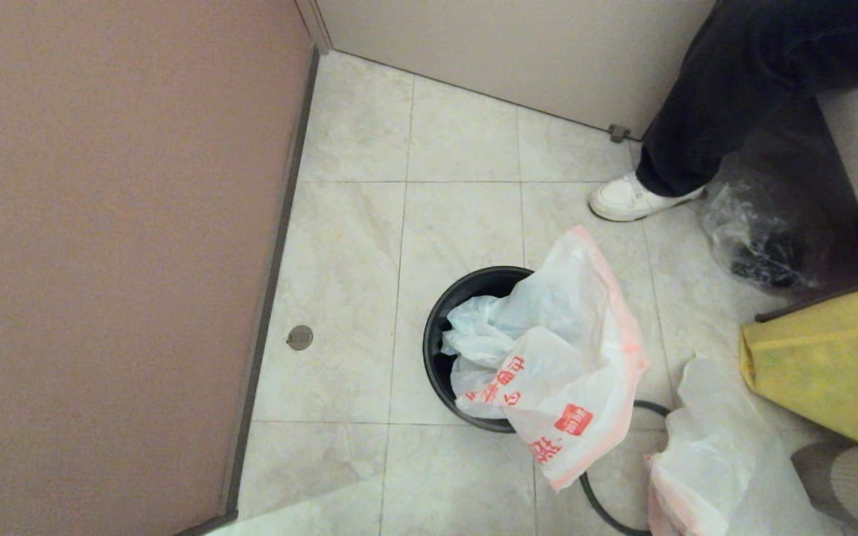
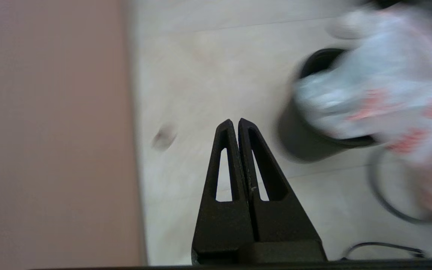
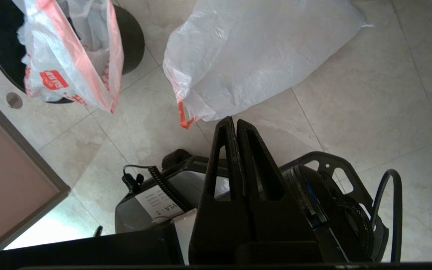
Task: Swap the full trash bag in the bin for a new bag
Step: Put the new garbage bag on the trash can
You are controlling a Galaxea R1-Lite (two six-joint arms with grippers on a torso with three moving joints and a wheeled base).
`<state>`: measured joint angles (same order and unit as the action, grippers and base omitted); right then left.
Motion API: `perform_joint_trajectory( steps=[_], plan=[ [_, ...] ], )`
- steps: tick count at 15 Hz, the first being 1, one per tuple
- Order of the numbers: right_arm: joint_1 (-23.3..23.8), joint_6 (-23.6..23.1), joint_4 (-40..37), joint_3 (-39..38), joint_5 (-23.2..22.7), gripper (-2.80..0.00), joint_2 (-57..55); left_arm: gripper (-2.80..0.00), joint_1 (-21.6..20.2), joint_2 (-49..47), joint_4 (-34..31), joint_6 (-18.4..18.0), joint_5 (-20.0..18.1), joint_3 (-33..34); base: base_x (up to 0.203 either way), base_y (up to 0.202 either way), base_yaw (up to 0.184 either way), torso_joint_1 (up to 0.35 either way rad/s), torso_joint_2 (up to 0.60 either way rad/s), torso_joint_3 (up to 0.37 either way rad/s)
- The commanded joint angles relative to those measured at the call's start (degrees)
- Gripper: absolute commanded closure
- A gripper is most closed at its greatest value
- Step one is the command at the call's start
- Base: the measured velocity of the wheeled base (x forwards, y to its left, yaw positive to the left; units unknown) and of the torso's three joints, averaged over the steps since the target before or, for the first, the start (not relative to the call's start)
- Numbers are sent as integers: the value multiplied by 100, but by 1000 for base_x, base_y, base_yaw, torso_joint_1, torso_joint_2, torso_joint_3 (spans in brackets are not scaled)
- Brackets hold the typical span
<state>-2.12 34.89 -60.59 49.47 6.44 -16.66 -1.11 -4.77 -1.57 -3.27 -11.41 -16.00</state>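
The black bin (image 1: 435,350) stands on the tiled floor, without its ring. The new bag (image 1: 570,372), thin and white with red print and an orange-red hem, lies crumpled half inside the bin and half draped over its near right rim. The full trash bag (image 1: 719,454) lies on the floor to the bin's right, its drawstring loop (image 3: 184,117) toward the robot. The grey rim ring (image 1: 591,497) lies on the floor, partly under both bags. My left gripper (image 2: 235,120) is shut and empty, above the floor left of the bin (image 2: 306,142). Also shut and empty, my right gripper (image 3: 232,119) hangs over the robot's base, short of the full bag (image 3: 253,56).
A pink partition (image 1: 101,260) walls the left side, with a floor drain (image 1: 299,337) beside it. A person's leg and white shoe (image 1: 626,199) stand at the back right, next to a clear bag of dark lumps (image 1: 764,238). A big yellow bag (image 1: 831,365) sits at the right.
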Motion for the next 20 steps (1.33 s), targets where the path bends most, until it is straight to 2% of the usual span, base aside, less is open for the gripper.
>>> perform_joint_trajectory(
  steps=[1, 3, 4, 5, 6, 7, 8, 9, 11, 12, 13, 14, 15, 16, 18, 20],
  plan=[
    [-16, 18, -4, -34, 5, 0, -13, 0, -581, -1444, -352, -428, -1925, -1213, 0, 0, 0, 0, 0, 0],
    [-49, 13, 120, -34, -197, 0, -115, 0, -1942, -2179, -1243, -945, -4008, -2338, 0, 0, 0, 0, 0, 0],
    [-51, 17, 399, -58, -368, 0, -170, 0, -2486, -2454, -1854, -1127, -4827, -3113, 0, 0, 0, 0, 0, 0],
    [-51, 17, 696, -103, -495, 0, -191, 0, -2778, -2725, -2410, -1252, -5389, -3822, 0, 0, 0, 0, 0, 0],
    [-68, 10, 935, -122, -611, 0, -213, 0, -2944, -3027, -2957, -1352, -5786, -4546, 0, 0, 0, 0, 0, 0],
    [-138, 12, 1007, -125, -698, 0, -278, 0, -3082, -3339, -3496, -1429, -6065, -5170, 0, 0, 0, 0, 0, 0],
    [-197, 17, 1031, -138, -751, 0, -294, 0, -3220, -3627, -3929, -1487, -6184, -5578, 0, 0, 0, 0, 0, 0],
    [-216, 18, 1032, -196, -742, 0, -262, 0, -3338, -3762, -4131, -1527, -6180, -5784, 0, 0, 0, 0, 0, 0],
    [-250, 9, 1099, -295, -732, 0, -188, 0, -3505, -3742, -4358, -1580, -6106, -5503, 0, 0, 0, 0, 0, 0],
    [-262, 9, 1142, -286, -740, 0, -168, 0, -3654, -3810, -4410, -1608, -5903, -5244, 0, 0, 0, 0, 0, 0],
    [-262, 9, 1145, -280, -737, 0, -106, 0, -3713, -3917, -4414, -1673, -5519, -5038, 0, 0, 0, 0, 0, 0],
    [-264, 3, 1146, -280, -726, 0, -24, 0, -3727, -3936, -4379, -1894, -5234, -4804, 0, 0, 0, 0, 0, 0],
    [-271, 0, 1137, -289, -723, 0, 23, 0, -3734, -3857, -4238, -2178, -4864, -4426, 0, 0, 0, 0, 0, 0],
    [-272, 1, 1137, -299, -723, 0, 23, 0, -3737, -3712, -3897, -2310, -4550, -4084, 0, 0, 0, 0, 0, 0],
    [-279, 9, 1146, -383, -756, 0, 23, 0, -3744, -3666, -3181, -2395, -4181, -3616, 0, 0, 0, 0, 0, 0],
    [-280, 10, 1144, -528, -744, 0, 23, 0, -3739, -3644, -3052, -2415, -4044, -3505, 0, 0, 0, 0, 0, 0]
  ],
)
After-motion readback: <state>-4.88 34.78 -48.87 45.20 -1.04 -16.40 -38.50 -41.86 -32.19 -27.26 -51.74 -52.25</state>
